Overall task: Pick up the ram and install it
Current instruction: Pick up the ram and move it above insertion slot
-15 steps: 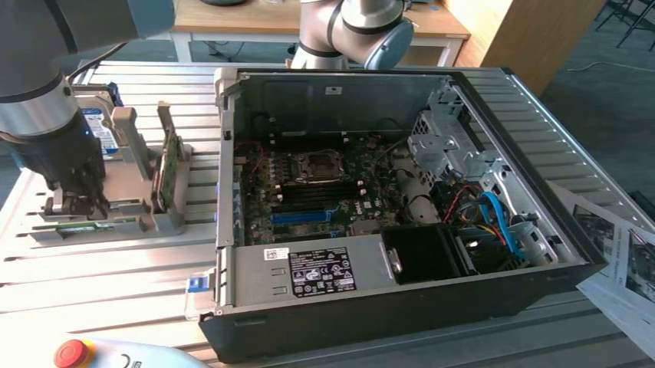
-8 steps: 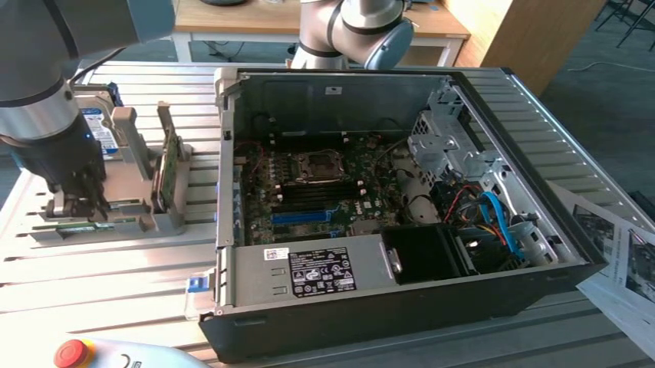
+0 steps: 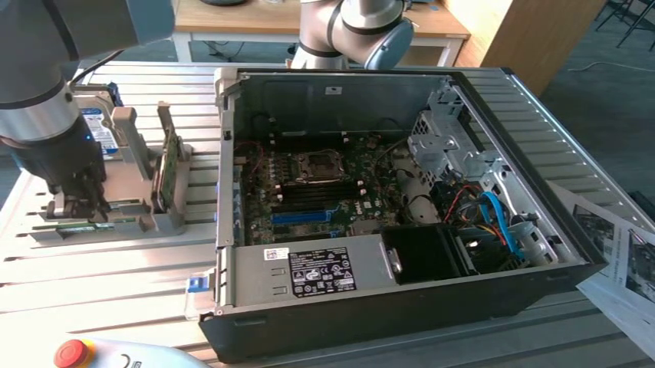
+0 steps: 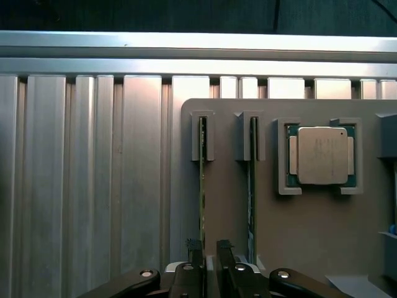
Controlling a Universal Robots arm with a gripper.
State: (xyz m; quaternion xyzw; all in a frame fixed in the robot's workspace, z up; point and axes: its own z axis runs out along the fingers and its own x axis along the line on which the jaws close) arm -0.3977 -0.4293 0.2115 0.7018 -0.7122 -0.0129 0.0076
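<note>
At the counter's (image 3: 123, 291) edge on the exterior view's left, the jaws hang low over a grey holder (image 3: 164, 222), right around the middle of the ram (image 4: 202, 180) — a thin green stick standing on edge in its slot. A second stick (image 4: 252, 180) sits in the slot beside it, and a processor (image 4: 322, 155) lies in a square pocket nearby. The two fingers (image 4: 193, 261) stand close together at about the ram's middle with a narrow gap between them, but I cannot tell whether they are clenched on it or only straddling it. By my reading the task is at its start. The ram is not lifted out, and the memory slots on the board (image 3: 307, 192) inside the open case (image 3: 409, 314), toward the counter's middle, look unfilled, so pick-up and fitting both remain. As for writing, the power supply carries a black-and-white label (image 3: 322, 272), the hard drive (image 3: 92, 126) in the holder has a blue one, and the processor's lid shows faint marks — none legible.
</note>
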